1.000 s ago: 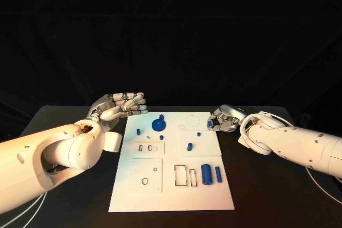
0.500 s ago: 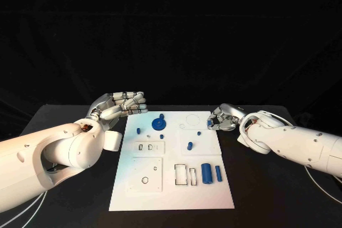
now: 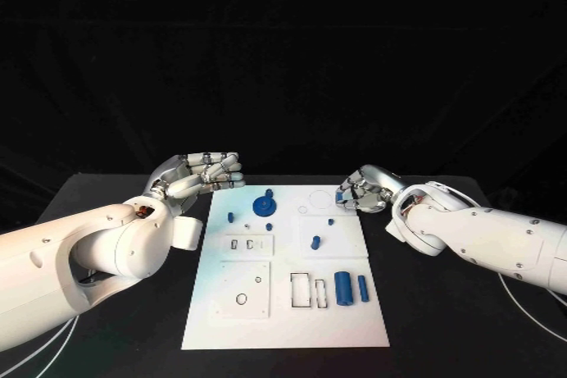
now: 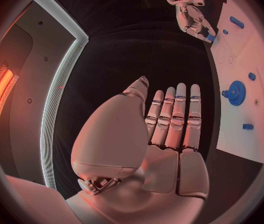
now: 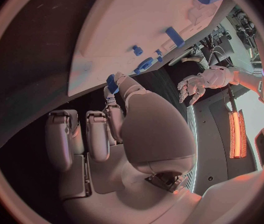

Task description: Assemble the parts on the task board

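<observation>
Right hand [image 3: 364, 193] pinches a small blue part [image 5: 112, 82] at the task board's [image 3: 283, 329] far right corner.
Right wrist view reveals that pinch; left hand [image 3: 198, 175] empty, fingers straight, side by side.

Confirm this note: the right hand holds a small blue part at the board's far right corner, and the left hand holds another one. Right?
Partly. The right hand does pinch a small blue part at the task board's far right corner. The left hand holds nothing; the left wrist view shows its fingers extended and bare.

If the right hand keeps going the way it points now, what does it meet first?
Probably the task board: the right hand, pinching a small blue part, points across its far corner. Height above it is unclear.
</observation>
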Motion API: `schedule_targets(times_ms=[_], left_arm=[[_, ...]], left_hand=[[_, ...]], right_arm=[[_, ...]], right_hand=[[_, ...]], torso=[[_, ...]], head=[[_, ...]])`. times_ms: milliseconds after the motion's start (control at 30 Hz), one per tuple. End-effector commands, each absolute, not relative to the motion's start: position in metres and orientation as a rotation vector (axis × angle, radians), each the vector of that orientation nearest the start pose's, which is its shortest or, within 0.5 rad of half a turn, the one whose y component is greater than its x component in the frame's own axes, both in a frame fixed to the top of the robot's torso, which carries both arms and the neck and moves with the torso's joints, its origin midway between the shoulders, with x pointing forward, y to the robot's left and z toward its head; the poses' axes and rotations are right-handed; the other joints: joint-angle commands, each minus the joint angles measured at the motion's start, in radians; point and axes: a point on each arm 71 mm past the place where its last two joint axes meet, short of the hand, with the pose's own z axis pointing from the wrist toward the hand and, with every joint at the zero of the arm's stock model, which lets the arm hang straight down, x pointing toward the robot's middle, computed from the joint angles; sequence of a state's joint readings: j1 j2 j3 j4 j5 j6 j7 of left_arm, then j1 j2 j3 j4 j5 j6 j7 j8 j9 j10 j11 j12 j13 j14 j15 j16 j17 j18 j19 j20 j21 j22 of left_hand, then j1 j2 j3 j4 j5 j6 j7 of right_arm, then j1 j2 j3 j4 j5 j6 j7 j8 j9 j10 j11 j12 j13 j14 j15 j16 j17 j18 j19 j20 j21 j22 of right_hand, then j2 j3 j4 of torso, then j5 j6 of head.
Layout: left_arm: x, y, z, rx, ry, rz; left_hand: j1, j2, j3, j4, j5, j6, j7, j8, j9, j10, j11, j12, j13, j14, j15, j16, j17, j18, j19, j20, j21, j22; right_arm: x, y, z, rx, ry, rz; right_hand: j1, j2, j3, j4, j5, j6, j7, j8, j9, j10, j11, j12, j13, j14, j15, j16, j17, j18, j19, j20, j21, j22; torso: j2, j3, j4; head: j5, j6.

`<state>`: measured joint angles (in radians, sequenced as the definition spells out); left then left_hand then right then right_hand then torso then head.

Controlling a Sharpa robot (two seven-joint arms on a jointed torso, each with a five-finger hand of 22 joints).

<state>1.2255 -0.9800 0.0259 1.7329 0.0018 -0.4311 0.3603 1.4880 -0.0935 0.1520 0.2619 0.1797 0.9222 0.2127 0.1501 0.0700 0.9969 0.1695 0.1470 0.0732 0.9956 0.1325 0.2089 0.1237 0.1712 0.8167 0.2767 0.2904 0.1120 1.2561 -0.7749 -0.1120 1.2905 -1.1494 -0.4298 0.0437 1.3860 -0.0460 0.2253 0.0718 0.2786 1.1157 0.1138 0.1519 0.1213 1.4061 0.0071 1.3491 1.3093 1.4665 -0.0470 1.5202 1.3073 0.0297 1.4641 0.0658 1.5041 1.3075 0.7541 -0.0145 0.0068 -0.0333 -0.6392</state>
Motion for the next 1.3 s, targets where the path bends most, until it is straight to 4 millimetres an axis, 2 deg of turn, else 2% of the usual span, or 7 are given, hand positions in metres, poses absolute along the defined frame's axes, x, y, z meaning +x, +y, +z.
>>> schedule_targets(times_ms=[33, 167, 333, 400, 600, 1000, 1300], left_arm=[[0.463, 0.219, -0.128, -1.109, 1.339, -1.556], [0.464, 0.219, -0.128, -1.11, 1.34, -1.556], [0.465, 0.219, -0.129, -1.111, 1.34, -1.554], [0.465, 0.219, -0.129, -1.111, 1.339, -1.553], [0.466, 0.218, -0.13, -1.111, 1.341, -1.554], [0.466, 0.216, -0.13, -1.112, 1.344, -1.556], [0.466, 0.216, -0.13, -1.112, 1.345, -1.557]], left_hand=[[0.006, 0.004, -0.003, -0.003, -0.005, -0.001, 0.001, -0.004, 0.0, -0.005, 0.002, -0.003, -0.002, 0.004, 0.005, -0.006, 0.001, 0.012, 0.007, 0.003, 0.003, -0.001], [0.006, 0.004, -0.003, -0.003, -0.005, -0.001, 0.001, -0.004, 0.0, -0.005, 0.002, -0.003, -0.002, 0.004, 0.005, -0.006, 0.001, 0.012, 0.007, 0.003, 0.003, -0.001], [0.006, 0.004, -0.003, -0.003, -0.005, -0.001, 0.001, -0.004, 0.0, -0.005, 0.002, -0.003, -0.002, 0.004, 0.005, -0.006, 0.001, 0.012, 0.007, 0.003, 0.003, -0.001], [0.006, 0.004, -0.003, -0.003, -0.005, -0.001, 0.001, -0.004, 0.0, -0.005, 0.002, -0.003, -0.002, 0.004, 0.005, -0.006, 0.001, 0.012, 0.007, 0.003, 0.003, -0.001], [0.006, 0.004, -0.003, -0.003, -0.005, -0.001, 0.001, -0.004, 0.0, -0.005, 0.002, -0.003, -0.002, 0.004, 0.005, -0.006, 0.001, 0.012, 0.007, 0.003, 0.003, -0.001], [0.007, 0.005, -0.002, -0.003, -0.005, -0.001, 0.001, -0.004, 0.0, -0.005, 0.002, -0.004, -0.002, 0.004, 0.005, -0.007, 0.001, 0.012, 0.007, 0.003, 0.003, -0.002], [0.007, 0.005, -0.002, -0.003, -0.005, -0.001, 0.001, -0.004, 0.0, -0.005, 0.002, -0.004, -0.002, 0.004, 0.005, -0.007, 0.001, 0.012, 0.007, 0.003, 0.003, -0.002]], right_arm=[[0.525, -0.224, -0.181, 0.124, 1.597, 0.705], [0.516, -0.195, -0.175, 0.069, 1.617, 0.737], [0.505, -0.153, -0.172, -0.027, 1.633, 0.772], [0.501, -0.135, -0.172, -0.073, 1.636, 0.789], [0.492, -0.091, -0.177, -0.195, 1.637, 0.809], [0.482, -0.056, -0.198, -0.317, 1.654, 0.798], [0.475, -0.046, -0.213, -0.355, 1.682, 0.784]], right_hand=[[-0.006, 0.007, 0.003, 0.002, 0.003, 0.032, -0.031, 0.029, 0.028, 0.003, 0.0, 0.003, 0.023, 0.081, -0.009, 0.004, 0.157, -0.009, 0.054, -0.007, 0.006, 0.205], [-0.011, 0.006, 0.002, 0.003, 0.003, 0.029, -0.031, 0.029, 0.029, 0.002, 0.0, 0.001, 0.022, 0.082, -0.009, 0.006, 0.16, -0.012, 0.06, -0.008, 0.013, 0.211], [-0.017, 0.006, 0.002, 0.006, 0.004, 0.026, -0.03, 0.03, 0.03, 0.003, 0.0, 0.001, 0.023, 0.082, -0.009, 0.007, 0.162, -0.013, 0.063, -0.008, 0.016, 0.214], [-0.02, 0.007, 0.003, 0.008, 0.006, 0.025, -0.03, 0.03, 0.031, 0.004, 0.0, 0.002, 0.024, 0.082, -0.009, 0.007, 0.163, -0.013, 0.064, -0.008, 0.018, 0.216], [-0.027, 0.007, 0.004, 0.011, 0.012, 0.024, -0.031, 0.032, 0.033, 0.005, 0.0, 0.002, 0.025, 0.083, -0.009, 0.008, 0.164, -0.015, 0.068, -0.009, 0.022, 0.22], [-0.046, -0.003, 0.001, 0.017, 0.024, 0.016, -0.029, 0.033, 0.036, 0.004, 0.001, 0.0, 0.024, 0.083, -0.009, 0.008, 0.166, -0.015, 0.068, -0.009, 0.022, 0.221], [-0.05, -0.006, 0.0, 0.018, 0.024, 0.016, -0.029, 0.033, 0.036, 0.003, 0.001, -0.001, 0.024, 0.083, -0.009, 0.009, 0.166, -0.015, 0.07, -0.009, 0.023, 0.222]], torso=[[-0.002, 0.0002, 0.0002], [-0.004, 0.0003, 0.0009], [-0.005, 0.001, 0.0024], [-0.004, 0.0005, 0.0021], [-0.002, -0.0006, 0.0037], [-0.001, 0.0002, 0.0016], [-0.002, 0.0003, 0.0009]], head=[[0.006, 0.0], [0.014, -0.004], [0.031, -0.012], [0.037, -0.012], [0.046, -0.017], [0.058, -0.031], [0.065, -0.039]])
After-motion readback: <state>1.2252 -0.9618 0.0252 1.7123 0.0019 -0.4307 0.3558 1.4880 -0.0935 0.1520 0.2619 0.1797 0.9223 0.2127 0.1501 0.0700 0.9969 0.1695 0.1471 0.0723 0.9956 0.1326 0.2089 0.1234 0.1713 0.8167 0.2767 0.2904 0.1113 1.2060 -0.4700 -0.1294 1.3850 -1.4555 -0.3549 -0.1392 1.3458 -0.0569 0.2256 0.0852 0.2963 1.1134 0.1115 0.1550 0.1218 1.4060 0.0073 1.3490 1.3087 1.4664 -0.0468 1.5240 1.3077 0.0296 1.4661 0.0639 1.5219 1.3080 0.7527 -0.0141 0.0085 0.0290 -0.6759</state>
